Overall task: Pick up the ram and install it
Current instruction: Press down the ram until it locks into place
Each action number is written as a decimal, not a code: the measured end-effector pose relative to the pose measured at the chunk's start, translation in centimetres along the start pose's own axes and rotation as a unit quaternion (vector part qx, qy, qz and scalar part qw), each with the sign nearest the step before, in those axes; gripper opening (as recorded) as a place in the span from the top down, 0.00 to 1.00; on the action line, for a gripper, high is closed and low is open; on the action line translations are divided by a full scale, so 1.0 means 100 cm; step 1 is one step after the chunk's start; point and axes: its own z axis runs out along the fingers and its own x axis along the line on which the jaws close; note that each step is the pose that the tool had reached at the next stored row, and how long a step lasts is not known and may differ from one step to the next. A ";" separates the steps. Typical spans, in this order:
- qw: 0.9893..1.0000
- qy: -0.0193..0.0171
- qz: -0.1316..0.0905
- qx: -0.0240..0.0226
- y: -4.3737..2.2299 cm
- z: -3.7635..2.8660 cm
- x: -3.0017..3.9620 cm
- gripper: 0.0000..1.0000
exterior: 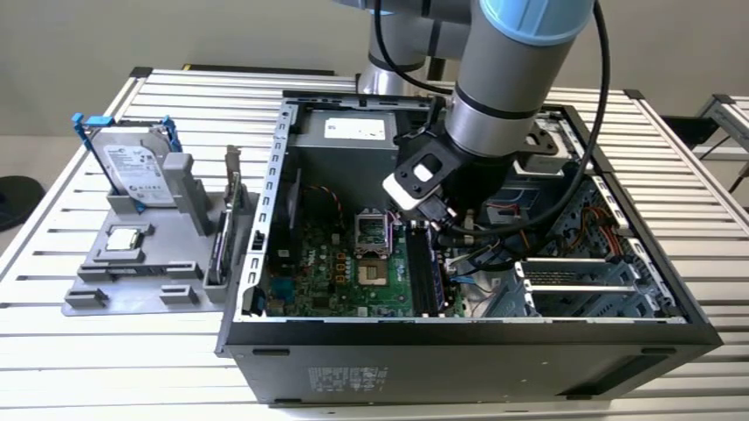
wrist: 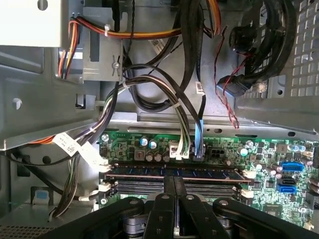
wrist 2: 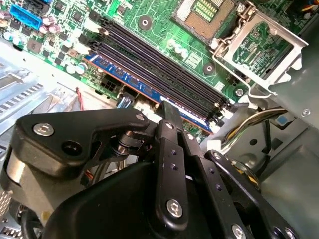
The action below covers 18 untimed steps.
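Pressing together, the gripper (wrist: 174,186) fingers clamp the ram's (wrist: 174,173) top edge as it sits in the outermost motherboard (wrist: 259,149) slot; thin, light and brittle, it seems best held edgewise, mid-length.

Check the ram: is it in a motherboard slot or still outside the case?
In a slot. The ram lies lengthwise in the slot row on the motherboard, with the gripper directly over its middle.

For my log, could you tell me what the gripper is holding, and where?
Nothing, it seems: the shut gripper meets the slotted ram at its top edge, mid-length.
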 end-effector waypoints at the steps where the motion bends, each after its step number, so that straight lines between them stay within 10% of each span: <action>1: 1.000 0.000 0.000 0.000 0.0000 0.0000 0.0000 1.00; 18: 1.000 0.000 0.000 0.000 0.0004 0.0088 0.0046 1.00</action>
